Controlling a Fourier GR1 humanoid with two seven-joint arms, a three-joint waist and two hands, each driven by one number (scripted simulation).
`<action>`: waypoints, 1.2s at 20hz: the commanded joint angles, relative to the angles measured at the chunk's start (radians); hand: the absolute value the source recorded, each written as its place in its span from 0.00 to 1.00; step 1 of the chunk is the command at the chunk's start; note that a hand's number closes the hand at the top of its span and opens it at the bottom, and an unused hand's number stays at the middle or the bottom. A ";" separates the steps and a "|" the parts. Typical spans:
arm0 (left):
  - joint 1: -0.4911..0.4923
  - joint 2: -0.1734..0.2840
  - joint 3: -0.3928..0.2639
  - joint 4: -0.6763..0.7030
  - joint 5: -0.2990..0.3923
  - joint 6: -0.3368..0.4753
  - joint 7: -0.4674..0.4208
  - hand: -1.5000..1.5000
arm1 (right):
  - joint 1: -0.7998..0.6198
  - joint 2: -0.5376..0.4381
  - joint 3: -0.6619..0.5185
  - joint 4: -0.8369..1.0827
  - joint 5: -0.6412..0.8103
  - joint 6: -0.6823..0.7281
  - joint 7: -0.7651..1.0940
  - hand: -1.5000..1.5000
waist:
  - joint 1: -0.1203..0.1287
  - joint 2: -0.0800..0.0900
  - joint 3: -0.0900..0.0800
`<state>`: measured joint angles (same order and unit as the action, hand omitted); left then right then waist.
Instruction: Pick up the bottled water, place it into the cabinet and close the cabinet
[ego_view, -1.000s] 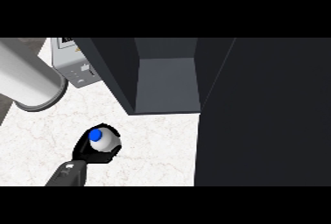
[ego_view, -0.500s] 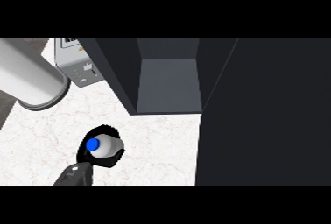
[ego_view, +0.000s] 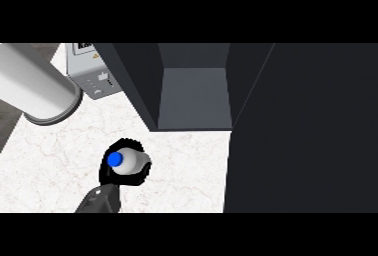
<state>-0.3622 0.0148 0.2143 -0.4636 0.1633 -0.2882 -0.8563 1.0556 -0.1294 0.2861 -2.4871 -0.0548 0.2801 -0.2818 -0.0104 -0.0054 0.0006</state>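
- The bottled water (ego_view: 127, 161) sits in the lower left of the frame, seen almost end-on from above: a pale body with a blue cap (ego_view: 115, 159) facing up and slightly left.
- A black hand (ego_view: 124, 176) is curled round the bottle. Its dark fingers wrap the bottle's left side and top edge, and more of the hand shows beneath and to the right of the bottle, so the bottle lies inside the hand's grasp and is partly hidden by it.
- The hand's grey forearm (ego_view: 100, 201) comes in from the lower edge of the frame, just below the bottle. Which arm this is cannot be told from its place alone; it lies left of the frame's middle.
- No second hand shows anywhere in the frame.
- The cabinet (ego_view: 193, 90) stands open in the upper middle of the frame, its grey inner floor and dark side walls visible. Its front lip lies above and to the right of the bottle, apart from it.
- The cabinet door (ego_view: 310, 130), a large dark panel, fills the right side of the frame.
- The bottle and hand are over the white marbled counter (ego_view: 184, 165).
- A large pale grey cylinder (ego_view: 37, 92) lies across the upper left.
- A small grey box (ego_view: 94, 75) with markings sits between the cylinder and the cabinet's left wall.
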 joint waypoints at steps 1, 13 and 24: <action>0.026 -0.014 -0.108 -0.075 0.108 0.004 0.028 1.00 | -0.035 -0.010 -0.054 -0.049 -0.079 -0.012 0.062 0.00 | 0.008 -0.001 0.000; -0.027 -0.015 -0.440 -0.436 0.249 0.403 0.265 1.00 | -0.011 -0.003 -0.031 -0.059 -0.077 0.006 0.042 0.00 | 0.001 -0.003 0.000; -0.340 -0.015 -0.628 -0.439 0.329 0.777 0.478 1.00 | -0.070 -0.012 -0.118 -0.035 -0.122 0.011 0.060 0.00 | -0.021 0.006 0.000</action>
<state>-0.5864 0.0001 -0.3643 -0.9151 0.4860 0.3626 -0.4505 0.9969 -0.1282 0.2165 -2.4794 -0.0762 0.2855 -0.2539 -0.0274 -0.0008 0.0000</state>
